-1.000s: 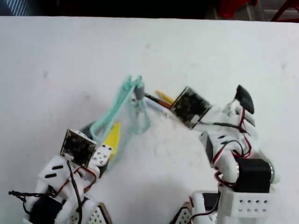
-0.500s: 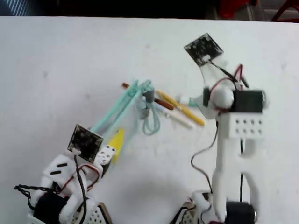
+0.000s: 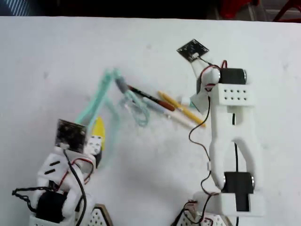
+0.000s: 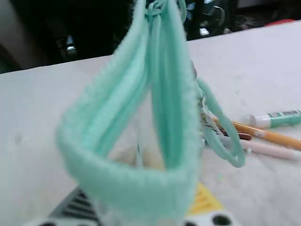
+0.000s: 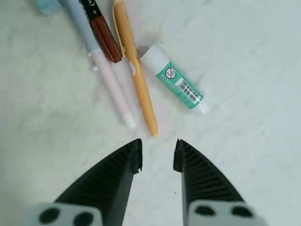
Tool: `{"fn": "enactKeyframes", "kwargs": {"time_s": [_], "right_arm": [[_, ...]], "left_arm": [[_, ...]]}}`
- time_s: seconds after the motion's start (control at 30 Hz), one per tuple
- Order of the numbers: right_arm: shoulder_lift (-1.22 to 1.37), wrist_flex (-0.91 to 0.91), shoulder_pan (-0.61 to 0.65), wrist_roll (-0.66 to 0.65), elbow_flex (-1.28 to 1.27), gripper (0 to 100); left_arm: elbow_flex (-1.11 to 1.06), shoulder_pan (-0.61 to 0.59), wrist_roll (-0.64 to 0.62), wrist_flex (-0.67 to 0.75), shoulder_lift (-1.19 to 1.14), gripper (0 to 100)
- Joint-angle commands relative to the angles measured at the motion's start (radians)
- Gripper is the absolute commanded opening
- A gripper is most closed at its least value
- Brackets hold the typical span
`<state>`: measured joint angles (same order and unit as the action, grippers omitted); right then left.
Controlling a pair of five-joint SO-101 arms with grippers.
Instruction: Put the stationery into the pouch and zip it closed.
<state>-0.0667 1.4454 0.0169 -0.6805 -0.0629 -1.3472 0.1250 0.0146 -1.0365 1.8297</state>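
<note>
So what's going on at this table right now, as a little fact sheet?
Left pincer: shut on the mint-green pouch with clear sides, its mouth open
Right pincer: open, above the pens' ends, holding nothing
Lying on the white table: orange pen, pale pink pen, brown-red marker, small green-labelled tube
Zip: not closed
</note>
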Motion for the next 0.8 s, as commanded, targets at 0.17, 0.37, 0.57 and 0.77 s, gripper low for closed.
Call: {"fn": "enactKeyframes", "kwargs": {"time_s": [0.17,0.37,0.57,0.77], "right_arm": [[0.162,-0.067,0.183,-0.006,-0.017,11.9],[0.217,-0.249,0.246,-0.003,-0.11,7.0],[0.291,-0.312,0.216,-0.003,-0.123,10.4],[0.36,-0.375,0.203,-0.006,-0.124,10.1]], "left_arm": [[0.006,-0.16,-0.118,0.052,-0.005,2],[0.003,-0.16,-0.117,0.052,-0.005,2],[0.003,-0.159,-0.118,0.052,-0.005,2],[0.003,-0.159,-0.118,0.052,-0.005,2]]}}
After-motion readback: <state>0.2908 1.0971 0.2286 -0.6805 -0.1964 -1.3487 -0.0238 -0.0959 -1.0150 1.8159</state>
